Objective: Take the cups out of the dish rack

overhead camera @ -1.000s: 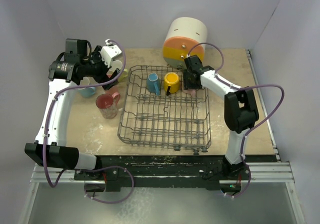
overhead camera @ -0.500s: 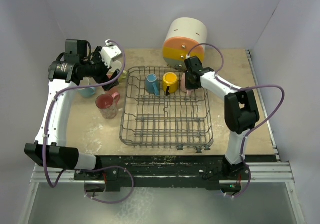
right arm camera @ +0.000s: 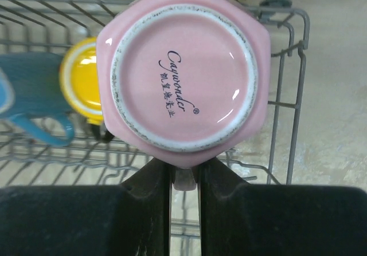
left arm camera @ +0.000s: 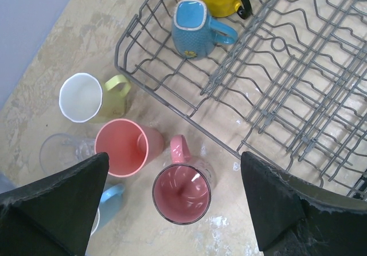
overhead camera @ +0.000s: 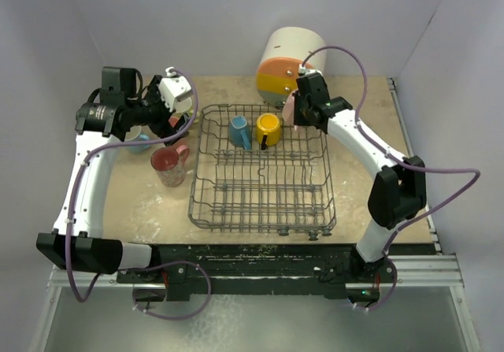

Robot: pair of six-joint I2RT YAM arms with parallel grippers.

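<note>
From above, the grey wire dish rack (overhead camera: 194, 201) sits in the middle of the pale surface (overhead camera: 142, 206), with a blue cup (overhead camera: 240, 131) and a yellow cup (overhead camera: 268, 129) side by side at its far end. The right pincer (overhead camera: 298, 113) is at the rack's far right corner, clamped on a pink cup (overhead camera: 288, 111) just in front of the big cream-and-orange cylinder (overhead camera: 291, 62). The left pincer (overhead camera: 175, 94) hangs over the surface left of the rack, above a group of cups there, among them a dark pink mug (overhead camera: 167, 165). The left wrist view shows its two black fingers (left arm camera: 63, 207) spread wide with nothing between them. Below them on the surface stand a lime mug with a white inside (left arm camera: 89, 98), a coral cup (left arm camera: 121, 147), a clear glass (left arm camera: 57, 150) and part of a light blue mug (left arm camera: 110, 194), all just outside the rack's left wall. In the right wrist view the pink cup's six-sided base, printed with dark script, faces the camera. The fingers (right arm camera: 146, 210) are drawn almost together on a thin part at the cup's edge, the rack's wires and corner behind it.
</note>
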